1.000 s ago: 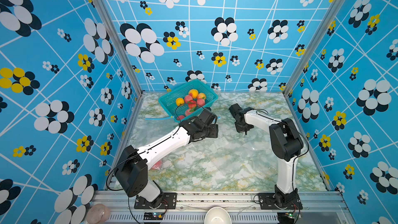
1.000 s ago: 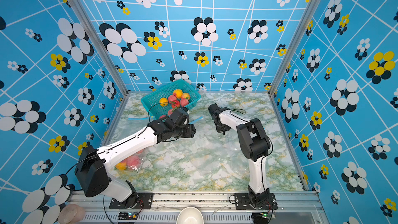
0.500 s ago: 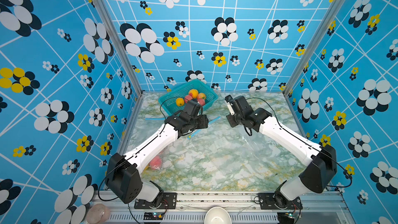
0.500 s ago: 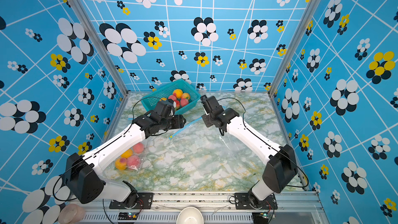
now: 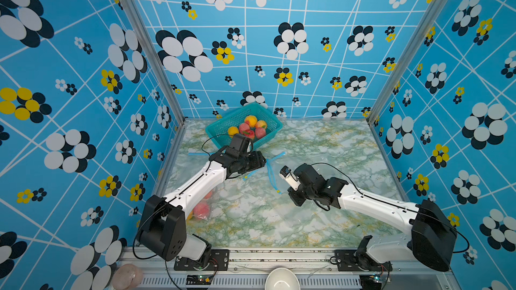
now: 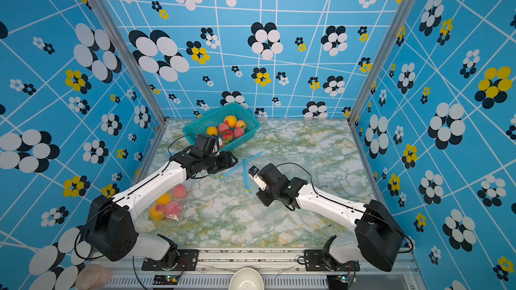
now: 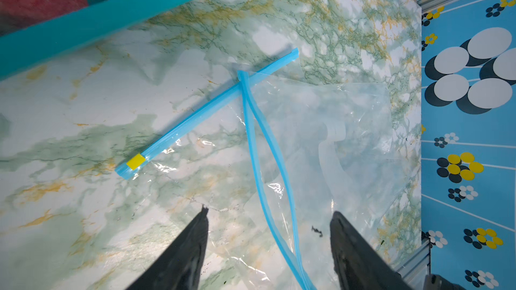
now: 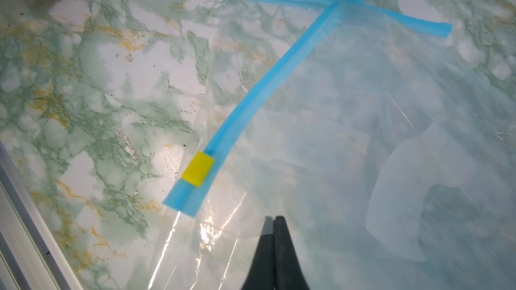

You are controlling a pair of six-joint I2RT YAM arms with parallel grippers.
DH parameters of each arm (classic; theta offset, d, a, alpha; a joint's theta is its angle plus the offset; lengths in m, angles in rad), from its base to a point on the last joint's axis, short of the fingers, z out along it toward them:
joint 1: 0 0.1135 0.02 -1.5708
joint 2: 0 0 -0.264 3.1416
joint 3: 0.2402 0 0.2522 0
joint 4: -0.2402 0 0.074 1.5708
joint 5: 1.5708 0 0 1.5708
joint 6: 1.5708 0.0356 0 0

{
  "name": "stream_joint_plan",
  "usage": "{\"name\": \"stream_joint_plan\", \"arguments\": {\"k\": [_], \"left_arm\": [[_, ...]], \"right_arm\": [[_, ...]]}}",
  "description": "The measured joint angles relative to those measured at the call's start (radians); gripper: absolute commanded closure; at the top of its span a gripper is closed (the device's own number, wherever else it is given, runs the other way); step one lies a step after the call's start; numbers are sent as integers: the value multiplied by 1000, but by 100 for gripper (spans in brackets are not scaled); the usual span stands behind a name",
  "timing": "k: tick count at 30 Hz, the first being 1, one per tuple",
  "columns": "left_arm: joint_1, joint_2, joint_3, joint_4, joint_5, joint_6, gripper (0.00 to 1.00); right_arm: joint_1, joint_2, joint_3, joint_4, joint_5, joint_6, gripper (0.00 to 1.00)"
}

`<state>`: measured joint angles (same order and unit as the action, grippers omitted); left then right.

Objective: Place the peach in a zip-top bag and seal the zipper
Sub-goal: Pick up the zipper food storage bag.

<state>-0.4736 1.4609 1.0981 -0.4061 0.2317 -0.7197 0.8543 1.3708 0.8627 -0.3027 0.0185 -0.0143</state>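
Observation:
Several peaches (image 5: 251,128) lie in a teal basket (image 5: 237,117) at the back. Two clear zip-top bags lie overlapped mid-table, and their blue zippers cross (image 5: 267,160). My left gripper (image 7: 269,210) hovers open, straddling the parted zipper (image 7: 252,146) of the nearer zip-top bag (image 7: 321,124); in both top views it sits just in front of the basket (image 5: 262,160) (image 6: 234,160). My right gripper (image 8: 275,217) is shut, its tips on that bag's film, which puckers around them, near the yellow slider (image 8: 197,168). It reaches in low from the right (image 5: 293,202).
A sealed bag of peaches (image 6: 167,205) lies at the left, partly under my left arm. The other bag's zipper (image 7: 195,118) has its own yellow slider (image 7: 136,161). A white bowl (image 5: 282,281) sits below the front rail. Patterned walls enclose three sides.
My right gripper has come forward and down to the bag on the table, and the arm is now stretched low. My left gripper has stayed near the basket while its jaws widened.

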Motion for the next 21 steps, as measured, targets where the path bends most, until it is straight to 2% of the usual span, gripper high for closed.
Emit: {"name": "stream_joint_plan", "arguments": {"k": [7, 21], "left_arm": [[-69, 54, -85, 81, 7, -132, 36], [-48, 95, -186, 291, 6, -303, 41]], "right_arm": [[0, -27, -10, 85, -3, 23, 100], [0, -29, -10, 91, -3, 26, 100]]}}
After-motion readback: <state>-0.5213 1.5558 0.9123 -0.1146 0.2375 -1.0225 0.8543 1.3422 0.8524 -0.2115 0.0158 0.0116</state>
